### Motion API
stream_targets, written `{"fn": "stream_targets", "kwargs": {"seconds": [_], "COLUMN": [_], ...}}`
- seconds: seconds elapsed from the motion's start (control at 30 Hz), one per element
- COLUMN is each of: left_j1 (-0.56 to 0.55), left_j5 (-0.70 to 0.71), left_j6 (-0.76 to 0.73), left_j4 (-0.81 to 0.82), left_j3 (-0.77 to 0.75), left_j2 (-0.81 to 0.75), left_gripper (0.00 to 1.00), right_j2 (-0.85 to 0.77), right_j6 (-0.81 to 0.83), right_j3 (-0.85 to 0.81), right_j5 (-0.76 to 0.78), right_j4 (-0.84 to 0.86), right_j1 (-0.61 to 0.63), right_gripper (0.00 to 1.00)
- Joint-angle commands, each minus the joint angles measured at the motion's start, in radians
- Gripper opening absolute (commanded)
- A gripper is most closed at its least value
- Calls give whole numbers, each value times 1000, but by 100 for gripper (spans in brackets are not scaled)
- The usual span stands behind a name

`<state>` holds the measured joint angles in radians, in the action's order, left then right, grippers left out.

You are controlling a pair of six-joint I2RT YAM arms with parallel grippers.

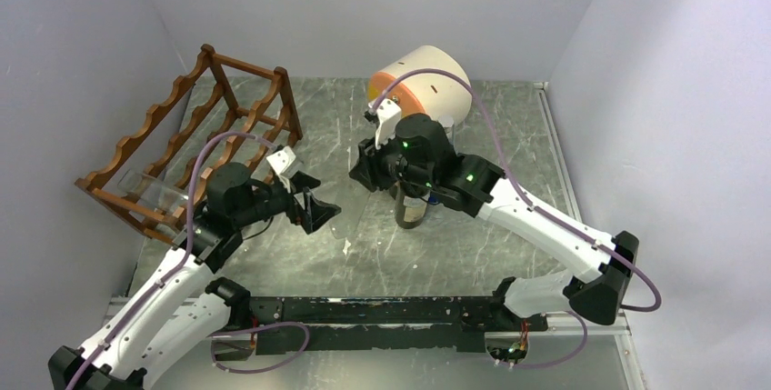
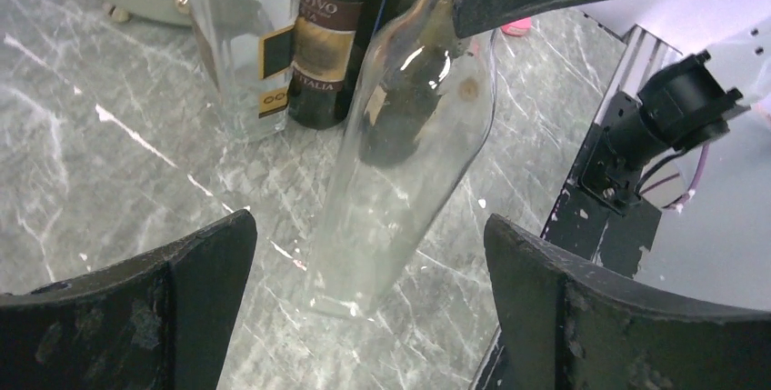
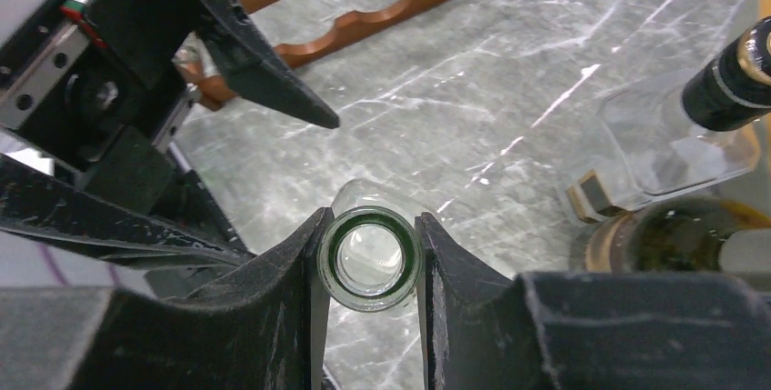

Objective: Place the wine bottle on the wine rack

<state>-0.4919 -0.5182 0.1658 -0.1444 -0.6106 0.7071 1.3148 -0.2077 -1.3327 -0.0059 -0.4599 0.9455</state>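
Observation:
The reddish-brown wooden wine rack (image 1: 205, 126) stands at the far left, and its rails show in the right wrist view (image 3: 400, 8). My right gripper (image 3: 370, 226) is shut on the neck of a clear glass wine bottle (image 3: 369, 263), seen from above its open mouth. The bottle (image 2: 400, 154) hangs tilted, its base low over the marble table. In the top view it (image 1: 348, 213) is faint, between the two grippers. My left gripper (image 2: 373, 317) is open, with its jaws wide on either side of the bottle's base, not touching it. It sits (image 1: 318, 211) just right of the rack.
Another clear bottle (image 1: 155, 192) lies on the rack's front tier. A dark labelled wine bottle (image 2: 332, 35) and a clear labelled bottle (image 2: 241, 35) stand under the right arm (image 1: 411, 208). A cream and orange round object (image 1: 420, 85) sits at the back. Walls close in on both sides.

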Motion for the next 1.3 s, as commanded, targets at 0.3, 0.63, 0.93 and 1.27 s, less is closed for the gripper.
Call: {"fn": "stream_targets", "kwargs": {"seconds": [0.3,0.63,0.93,1.27], "left_j1": [-7,-10,-10,-9], "left_j5": [-199,-156,-178,1], "left_j6": [-244,-378,-453,-701], "left_j4": [118,26,-27,16], "left_j3": [15,-28,-53,-167], "left_j2": [-5,-22,-27,23], "left_gripper": [99,92,19,7], "right_j2": [-103,-131,-134,-181], "right_j6": [-225,-301,-317,-229], "right_j3": [40,99,115,100], "right_j5": [-127,-143,-175,-123], "right_j4": [331,409,410,167], "right_j1": [1,1,1,0], "right_gripper": [0,0,0,65]}}
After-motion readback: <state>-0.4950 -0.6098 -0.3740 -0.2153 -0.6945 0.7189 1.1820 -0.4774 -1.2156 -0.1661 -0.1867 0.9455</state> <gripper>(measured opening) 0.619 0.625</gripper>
